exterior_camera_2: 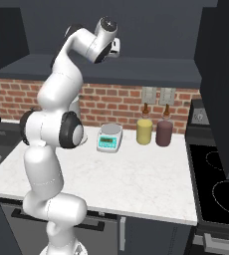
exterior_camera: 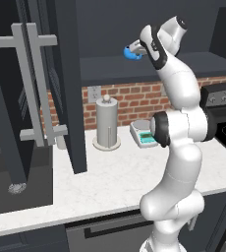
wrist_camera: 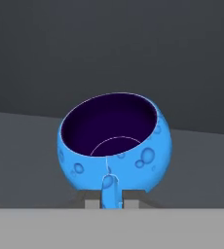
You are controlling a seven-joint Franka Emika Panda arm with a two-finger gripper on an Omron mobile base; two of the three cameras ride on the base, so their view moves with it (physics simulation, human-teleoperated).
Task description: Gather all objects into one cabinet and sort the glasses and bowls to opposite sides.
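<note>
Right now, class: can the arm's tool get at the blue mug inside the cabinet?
Apparently yes: the tool is already shut on the blue mug, in the open cabinet with nothing between them.

Small round glossy blue mug (wrist_camera: 115, 146) with dark purple inside, tilted toward 11 o'clock, pinched at its 6 o'clock rim between closed light grey finger tips (wrist_camera: 110, 198), above dark shelf floor (wrist_camera: 16, 160).

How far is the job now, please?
Done: nothing visibly sorted yet. In hand: the gripper has its jaws shut on a blue mug above the cabinet shelf. Left: placing this mug; the bowls and cup are not visible here.
</note>
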